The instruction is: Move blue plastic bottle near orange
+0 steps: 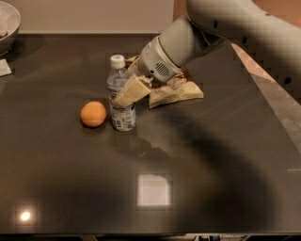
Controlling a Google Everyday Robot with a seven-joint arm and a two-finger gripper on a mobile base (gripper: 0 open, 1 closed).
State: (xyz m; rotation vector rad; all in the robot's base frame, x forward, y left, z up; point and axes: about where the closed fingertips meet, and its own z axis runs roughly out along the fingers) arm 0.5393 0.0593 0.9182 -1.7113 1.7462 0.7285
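— Where does your bottle stand?

— Your bottle (pixel 123 115) is upright on the counter (pixel 211 155), just right of the orange (pixel 93 114), with a thin gap between the two. Its white cap rises well above the fruit.

— And your gripper?

— The gripper (pixel 121 96) is also just right of the orange and above it, at the bottle's middle. The pale fingers (pixel 134 89) are open around the bottle. One lies across its front and the other is hidden behind it. The arm slopes up and away to the right.

— What else lies around the orange?

— A snack bag (pixel 176 94) lies flat farther right of the orange and a little behind it, partly under the arm. A bowl (pixel 7 21) sits far behind the orange to the left, cut off by the frame, with a scrap of paper (pixel 3 67) near it.

— The surface and the room?

— Your counter is dark and glossy. A square light reflection (pixel 153 189) shows in front of the orange to the right, and a small bright spot (pixel 25 216) in front to the left. A pale wall (pixel 94 14) runs behind the orange.
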